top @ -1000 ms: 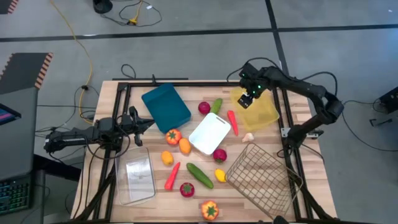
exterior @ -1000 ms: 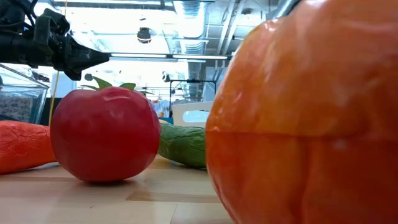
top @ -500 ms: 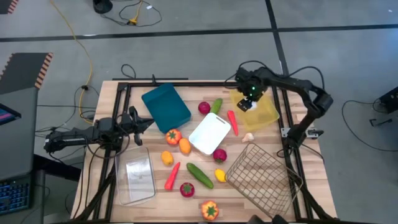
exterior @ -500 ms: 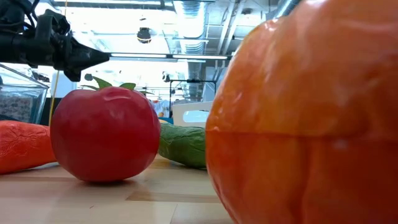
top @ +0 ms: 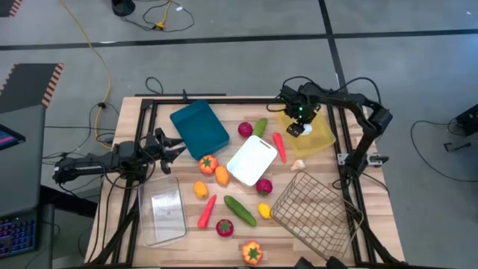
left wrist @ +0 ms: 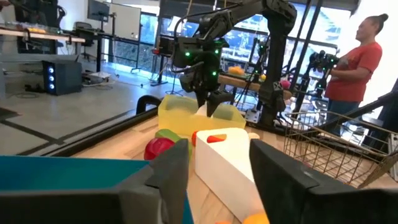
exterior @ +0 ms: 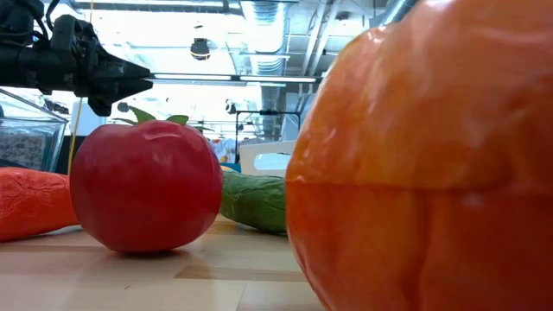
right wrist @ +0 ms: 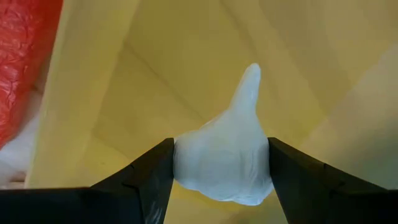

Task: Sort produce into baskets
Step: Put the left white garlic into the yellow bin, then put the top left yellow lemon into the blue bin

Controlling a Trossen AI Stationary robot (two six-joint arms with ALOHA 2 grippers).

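Right gripper [right wrist: 221, 165] is clamped on a white garlic [right wrist: 227, 155] directly above the yellow tray [top: 317, 134]; we judge that releasing while high risks bounce-out.

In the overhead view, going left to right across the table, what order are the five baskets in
clear plastic bin → teal tray → white tray → yellow tray, with the wire mesh basket at about the same place across, nearer the front.

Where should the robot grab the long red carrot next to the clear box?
Judging from the high view, the carrot lies flat, clear of the clear bin beside it. An end effector should probably come straight down and pinch across the thicker middle, fingers on its two long sides, since the tapered tip could slip out.
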